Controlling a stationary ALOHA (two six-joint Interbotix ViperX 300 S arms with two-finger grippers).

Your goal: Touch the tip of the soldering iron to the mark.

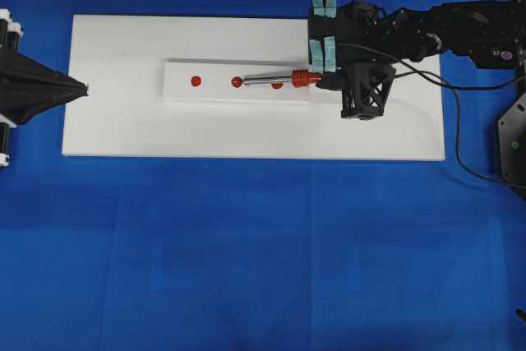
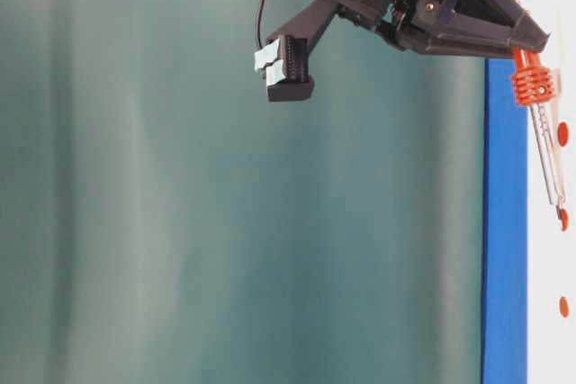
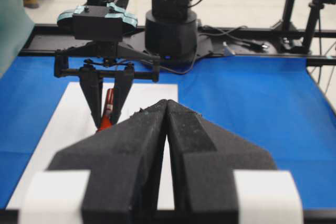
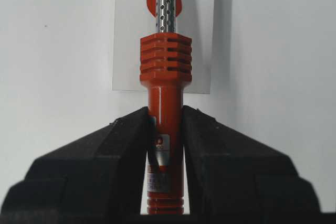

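**Mia:** Where is our soldering iron [image 1: 283, 80] now?

**Ben:** In the view from above it lies a bit above the middle of the picture, pointing left. Our right gripper [image 4: 165, 116] squeezes the orange handle from both sides. It has a firm hold, low on the handle.

**Mia:** And the mark [image 1: 237, 82]?

**Ben:** There are three red dots in a row on the small white card [image 1: 181, 92]. The middle one looks smallest to us, though they are close in size. The thin silver tip is right at its right edge. In the side view, at the far right of the picture, the tip seems to meet that dot. We cannot tell for sure if it is pressing on it.

**Mia:** The shaft goes over the big dot [image 4: 151, 2] near the handle, right?

**Ben:** Yes, it hides part of it. That one is not ours.

**Mia:** So how do we do this well?

**Ben:** We think we should go very slowly and move only a tiny bit. We bring the tip down and a touch to the left, so it lands in the middle of the small dot. We hold tight so the iron does not twist. We press softly, or the card may slide.

**Mia:** What about our left gripper [image 1: 85, 86]?

**Ben:** It sits at the left edge of the white board [image 1: 246, 133], pinched closed and holding nothing. It is well away from the dots, so we leave it there.
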